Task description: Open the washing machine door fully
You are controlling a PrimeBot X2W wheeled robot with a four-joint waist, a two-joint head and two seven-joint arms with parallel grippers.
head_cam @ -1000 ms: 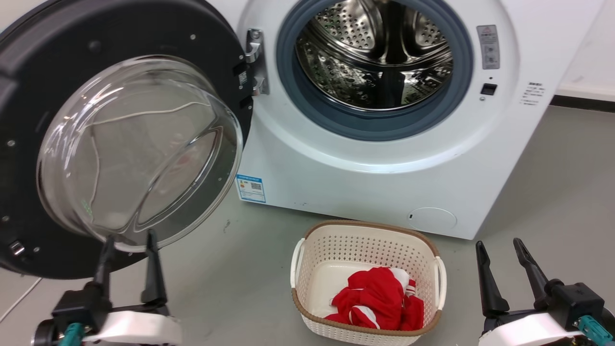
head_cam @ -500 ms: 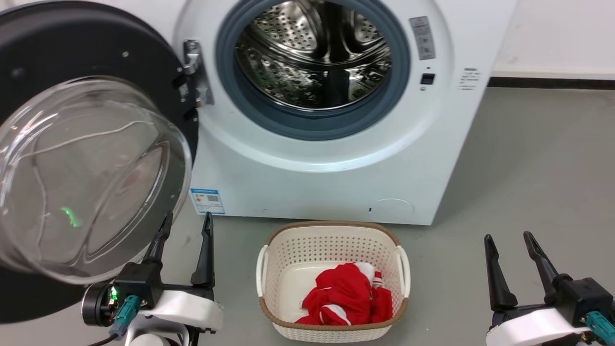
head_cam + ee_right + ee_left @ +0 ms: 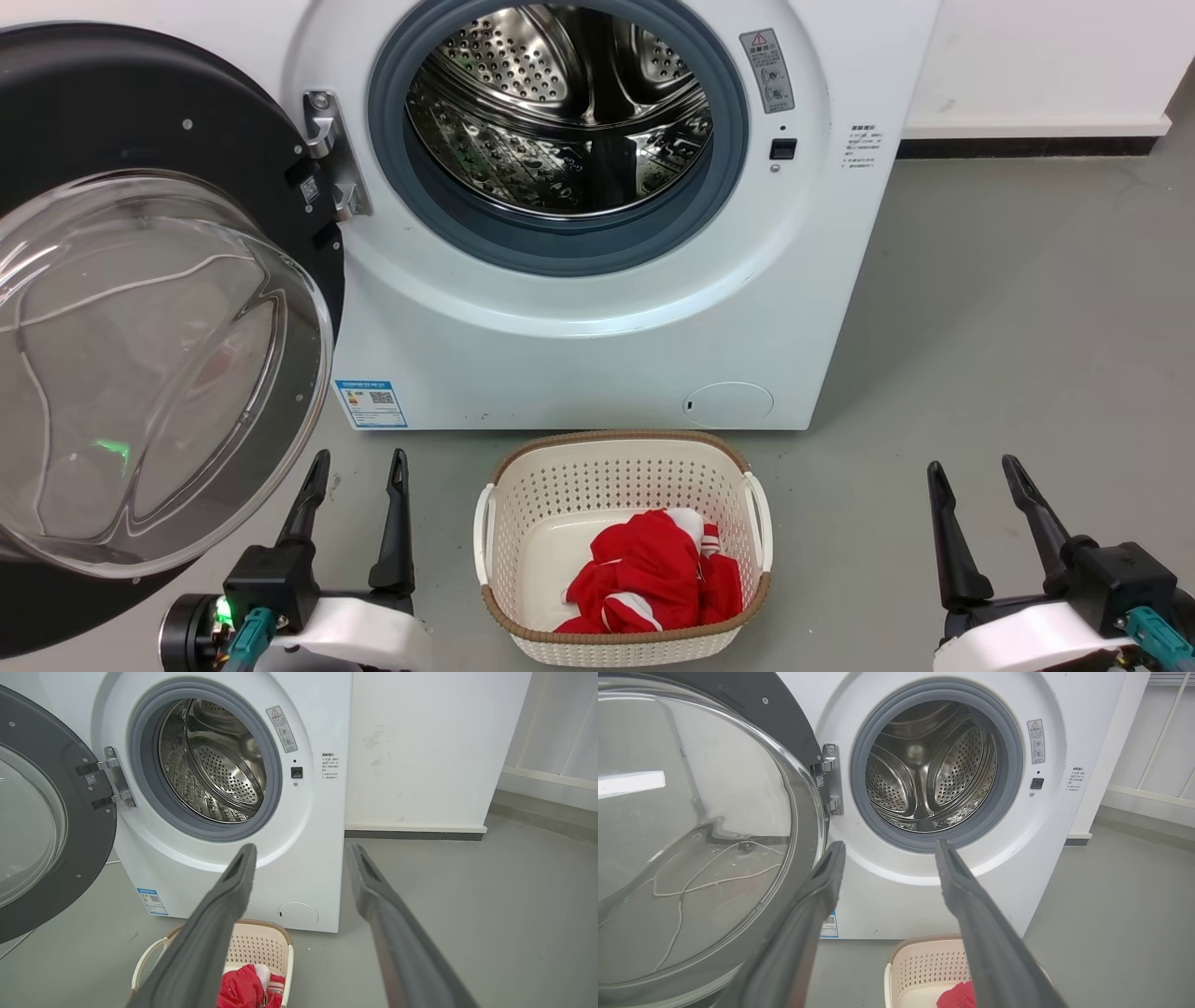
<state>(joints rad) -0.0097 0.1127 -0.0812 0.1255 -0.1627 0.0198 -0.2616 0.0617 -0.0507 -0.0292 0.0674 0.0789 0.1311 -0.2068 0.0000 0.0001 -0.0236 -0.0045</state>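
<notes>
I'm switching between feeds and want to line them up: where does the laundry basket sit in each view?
Head view: laundry basket at lower centre, before the washing machine, between left gripper and right gripper.
Left wrist view: bottom edge, between the left gripper's fingers.
Right wrist view: bottom, left of centre, partly behind a finger.
Shared landmark: the steel door hinge, left of the drum.

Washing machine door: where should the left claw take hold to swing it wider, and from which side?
Probably the black rim of the washing machine door, at its low edge far from the hinge, coming from below with one finger on each face. The rim looks thin enough to straddle; the glass bowl is smooth, bulging and too wide. The open left claw sits nearby.
</notes>
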